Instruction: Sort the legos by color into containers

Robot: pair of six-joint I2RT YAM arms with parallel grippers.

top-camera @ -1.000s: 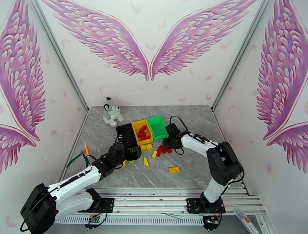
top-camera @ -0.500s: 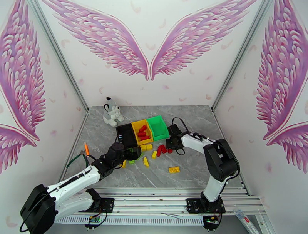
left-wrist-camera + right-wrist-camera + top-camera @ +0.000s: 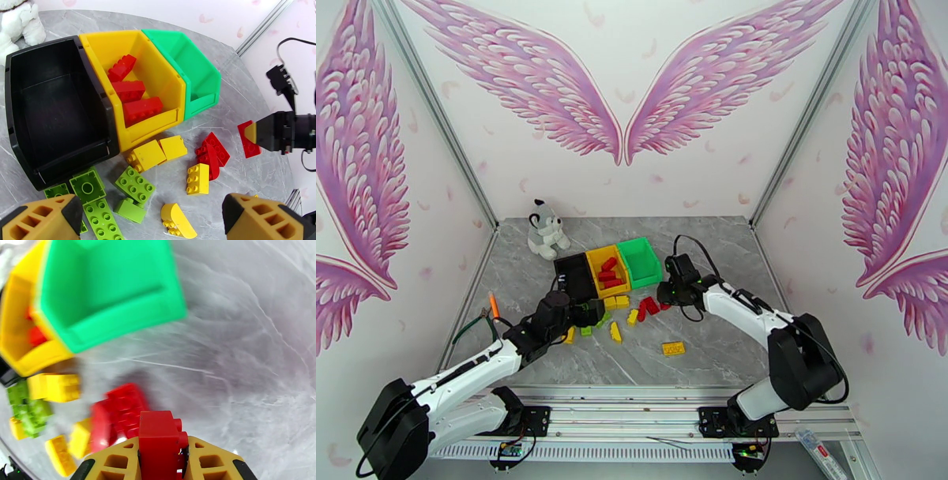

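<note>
- While the right gripper [image 3: 162, 463] sits just right of the loose pile, we see its jaws clamped on a red brick [image 3: 160, 435] that stands upright between the fingers; we cannot tell whether it touches the table [image 3: 245, 358].
- We find the left gripper [image 3: 152, 219] spread wide with nothing between its fingers, hovering over the near side of the pile.
- The three bins stand in a row, side against side: the black bin [image 3: 55, 110] on the left, the yellow bin [image 3: 158, 71] in the middle, the green bin [image 3: 197, 75] on the right.
- We count three red bricks [image 3: 132, 91] lying in the yellow bin.
- In front of the bins, two yellow bricks [image 3: 156, 152] lie just beside the yellow bin's front wall, and green bricks [image 3: 132, 183] lie before the black bin.
- A red cluster [image 3: 213, 150] touches a yellow brick [image 3: 197, 178], with a rounded yellow piece [image 3: 175, 221] nearer to us.
- A flat yellow brick [image 3: 673, 347] lies well apart, toward the near right.
- A plush toy [image 3: 546, 230] sits at the back left, behind the black bin.
</note>
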